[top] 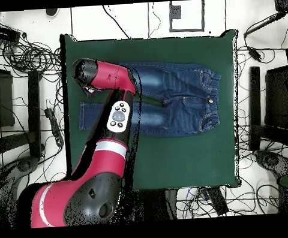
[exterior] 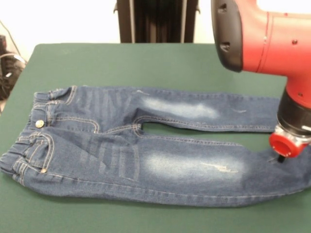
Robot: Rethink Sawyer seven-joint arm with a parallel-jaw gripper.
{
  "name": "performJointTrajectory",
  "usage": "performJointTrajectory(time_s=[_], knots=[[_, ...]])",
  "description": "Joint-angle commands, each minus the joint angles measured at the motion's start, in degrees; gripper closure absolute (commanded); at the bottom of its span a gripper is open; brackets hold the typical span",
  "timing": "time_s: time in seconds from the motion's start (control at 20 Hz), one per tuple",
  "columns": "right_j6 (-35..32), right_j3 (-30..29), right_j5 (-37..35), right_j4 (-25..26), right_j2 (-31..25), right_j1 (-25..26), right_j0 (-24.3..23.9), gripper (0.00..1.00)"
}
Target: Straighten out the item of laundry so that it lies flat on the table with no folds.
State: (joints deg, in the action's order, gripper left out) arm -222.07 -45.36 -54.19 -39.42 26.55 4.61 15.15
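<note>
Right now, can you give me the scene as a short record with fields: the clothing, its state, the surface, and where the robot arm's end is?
clothing: small pair of blue denim jeans with faded whitish thigh patches
state: spread out, both legs straight, waist at one end; mostly flat, waistband slightly bunched
surface: large table covered in dark green cloth
gripper: down at the cuff end of one leg
fingers: cannot tell whether open or shut

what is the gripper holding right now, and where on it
It cannot be told. The gripper is down at the jeans near the cuff end of one leg, but whether it grips the cloth or only touches it does not show.
</note>
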Motion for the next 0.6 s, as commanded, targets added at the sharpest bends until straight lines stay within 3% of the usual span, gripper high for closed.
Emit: performJointTrajectory(time_s=[0.05, 0.35, 0.6], knots=[[-18.4, 6.1, -1.6, -3.7, -3.0, 6.4, 0.9, 1.0], [-24.2, 12.7, -5.1, -5.5, 0.0, 10.1, 0.7, 1.0], [-23.4, 12.3, -5.0, -6.5, 0.5, 10.0, 0.9, 1.0]])
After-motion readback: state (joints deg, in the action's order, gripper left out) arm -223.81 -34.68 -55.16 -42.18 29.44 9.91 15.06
